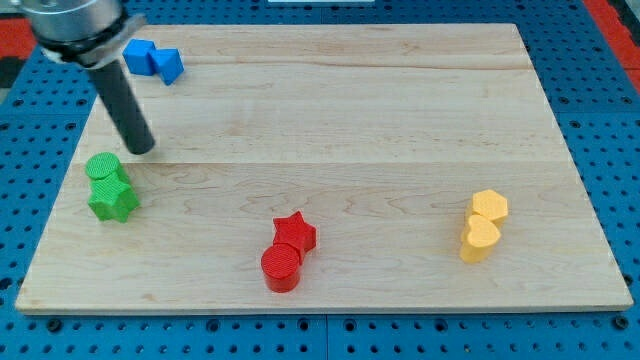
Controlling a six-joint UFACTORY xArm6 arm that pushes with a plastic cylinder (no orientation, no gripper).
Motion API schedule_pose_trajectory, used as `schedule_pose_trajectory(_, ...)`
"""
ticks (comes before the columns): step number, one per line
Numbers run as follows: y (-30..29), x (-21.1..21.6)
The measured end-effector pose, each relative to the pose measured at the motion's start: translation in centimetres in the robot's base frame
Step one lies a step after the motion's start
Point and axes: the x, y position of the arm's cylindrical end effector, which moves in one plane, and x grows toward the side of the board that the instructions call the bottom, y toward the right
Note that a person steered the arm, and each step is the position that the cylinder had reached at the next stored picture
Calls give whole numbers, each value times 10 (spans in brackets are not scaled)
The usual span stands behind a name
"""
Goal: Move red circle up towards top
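Dark rod, no jaws to spread or pinch; my tip [141, 150] rests on wooden board [340, 100], just above green blocks [110, 187] at view's left. Red circle [282, 267] lies well apart, toward view's bottom and right, touching red star [296, 232] directly above. Judgement: tip must get below circle, then push toward top.

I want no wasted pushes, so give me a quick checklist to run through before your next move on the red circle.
1. My tip in view: ok.
2. Red circle in view, near the view's bottom edge: ok.
3. Tip below the circle, ready to push it up: not ok; it stands far to the view's left, just above the green blocks.
4. Path straight up clear: not ok; the red star touches the circle's upper side.
5. Board beyond the star open: ok.
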Motion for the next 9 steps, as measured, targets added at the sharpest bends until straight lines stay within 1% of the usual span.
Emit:
schedule_pose_trajectory(1,48,-6)
schedule_pose_trajectory(2,65,-7)
schedule_pose_trajectory(3,66,-7)
schedule_pose_trajectory(4,102,-7)
schedule_pose_trajectory(5,166,-7)
schedule_pose_trajectory(6,217,-2)
schedule_pose_trajectory(7,232,42)
schedule_pose_trajectory(9,235,141)
